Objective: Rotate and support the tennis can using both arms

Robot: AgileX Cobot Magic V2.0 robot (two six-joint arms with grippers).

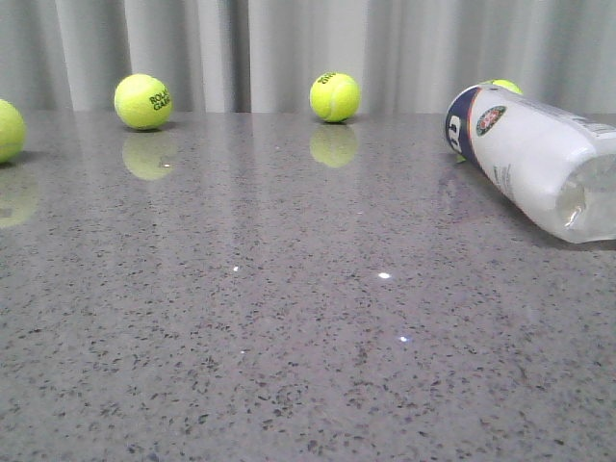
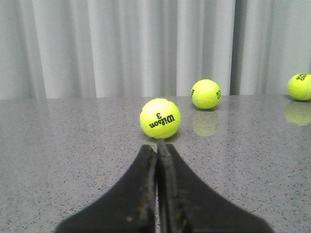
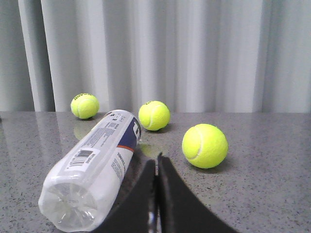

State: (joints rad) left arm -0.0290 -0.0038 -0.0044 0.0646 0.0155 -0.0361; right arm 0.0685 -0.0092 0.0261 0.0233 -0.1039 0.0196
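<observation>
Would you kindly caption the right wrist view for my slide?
Shut right claw beside the tennis can lying on its side, three tennis balls on the table.

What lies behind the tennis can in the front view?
A yellow-green tennis ball peeks over the lying tennis can; only its top shows, the rest is covered. Beyond hangs the grey curtain.

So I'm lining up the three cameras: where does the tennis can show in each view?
Front view: tennis can lying on its side at the right edge.
Left wrist view: not in it.
Right wrist view: lying beside the right end effector, clear end nearest the camera.
Shared landmark: the grey curtain.
</observation>
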